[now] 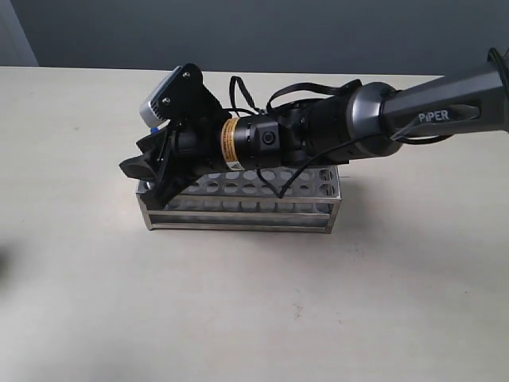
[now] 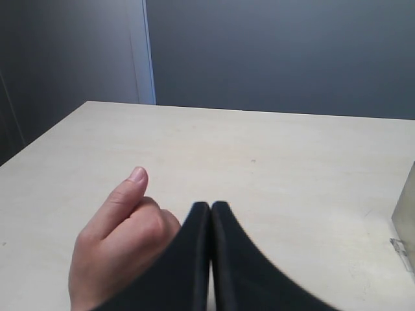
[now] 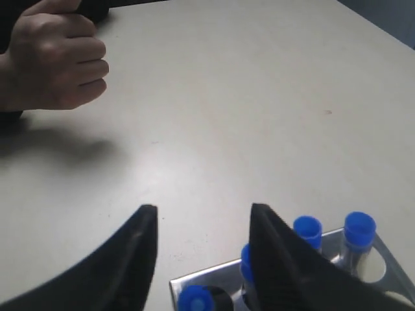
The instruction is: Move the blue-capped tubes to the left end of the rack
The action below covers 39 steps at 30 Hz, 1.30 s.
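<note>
Pale tabletop [image 1: 238, 318], grey wall [image 1: 238, 32], steel rack [image 1: 238, 219]

The exterior view looks down at a slant on the rack [image 1: 238, 208] from middling range. The right wrist camera peers steeply past the right gripper [image 3: 202, 214] onto that rack's end, close beneath it. The left wrist camera looks level past the left gripper [image 2: 211, 206]. Both wrist views share 1 hand [image 2: 120, 240] beside it.
</note>
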### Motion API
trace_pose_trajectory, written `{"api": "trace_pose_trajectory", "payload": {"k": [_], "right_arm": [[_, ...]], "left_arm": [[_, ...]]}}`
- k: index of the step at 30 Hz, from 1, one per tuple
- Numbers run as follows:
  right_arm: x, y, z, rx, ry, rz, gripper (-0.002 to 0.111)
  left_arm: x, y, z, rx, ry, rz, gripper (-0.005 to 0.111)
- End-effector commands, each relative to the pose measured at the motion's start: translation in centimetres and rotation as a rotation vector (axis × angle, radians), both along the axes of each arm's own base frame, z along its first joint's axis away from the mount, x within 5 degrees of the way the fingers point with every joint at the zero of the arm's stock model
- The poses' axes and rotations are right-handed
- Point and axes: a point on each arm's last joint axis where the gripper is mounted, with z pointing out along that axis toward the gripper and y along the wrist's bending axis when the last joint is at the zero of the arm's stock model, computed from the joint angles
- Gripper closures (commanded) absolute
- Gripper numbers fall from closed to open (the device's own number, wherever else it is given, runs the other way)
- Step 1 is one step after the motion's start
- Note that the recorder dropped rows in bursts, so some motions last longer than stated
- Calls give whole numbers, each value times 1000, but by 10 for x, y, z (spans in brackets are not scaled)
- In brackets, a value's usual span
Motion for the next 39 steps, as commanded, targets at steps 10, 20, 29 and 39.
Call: {"api": "trace_pose_trajectory", "payload": {"k": [10, 20, 29, 39], "right_arm": [[2, -18, 50, -57, -119, -124, 90], [-86, -136, 207, 125, -208, -580, 108], [-152, -242, 213, 32, -23, -1112, 108], [-199, -276, 166, -59, -114, -932, 108]], "left_arm": [[0, -1, -1, -3, 1, -9, 106], [0, -1, -1, -4, 1, -8, 106], [0, -1, -1, -6, 1, -9, 106], [0, -1, -1, -6, 1, -9, 106]]}}
